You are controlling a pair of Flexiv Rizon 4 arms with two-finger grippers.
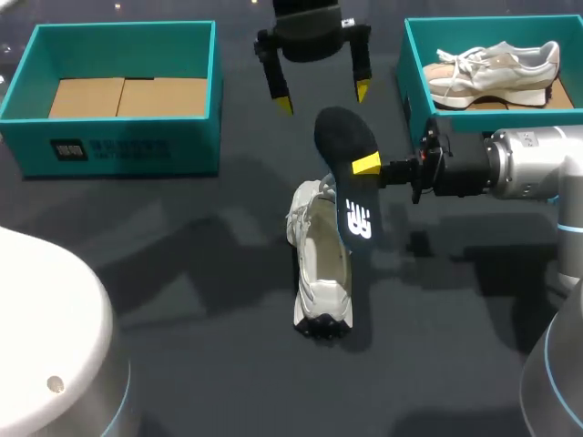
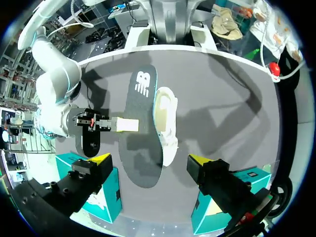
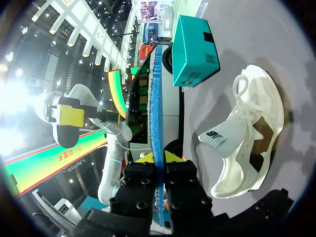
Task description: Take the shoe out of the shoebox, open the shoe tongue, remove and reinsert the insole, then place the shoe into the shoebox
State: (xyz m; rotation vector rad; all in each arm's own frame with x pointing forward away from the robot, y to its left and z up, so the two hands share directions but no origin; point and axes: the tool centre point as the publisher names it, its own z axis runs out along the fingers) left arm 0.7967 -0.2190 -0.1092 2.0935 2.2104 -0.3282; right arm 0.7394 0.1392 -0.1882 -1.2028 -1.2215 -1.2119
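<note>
A white shoe (image 1: pixel 321 269) lies on the dark table, opening up, heel toward me. Above it my right gripper (image 1: pixel 367 165) is shut on the edge of the black insole (image 1: pixel 348 173), holding it in the air over the shoe's far end. My left gripper (image 1: pixel 323 98) hangs open beyond the insole, touching nothing. The left wrist view looks down on the insole (image 2: pixel 142 128), with the shoe (image 2: pixel 165 123) beside it and the right gripper (image 2: pixel 127 125) clamping its side. In the right wrist view the insole (image 3: pixel 155 118) stands edge-on between the shut fingers, and the shoe (image 3: pixel 247 133) lies on the table.
An open teal shoebox (image 1: pixel 118 146) with a cardboard bottom stands at the far left. A second teal box (image 1: pixel 412 82) at the far right holds another pale shoe (image 1: pixel 496 66). My left arm's white base (image 1: pixel 46 337) fills the near left corner.
</note>
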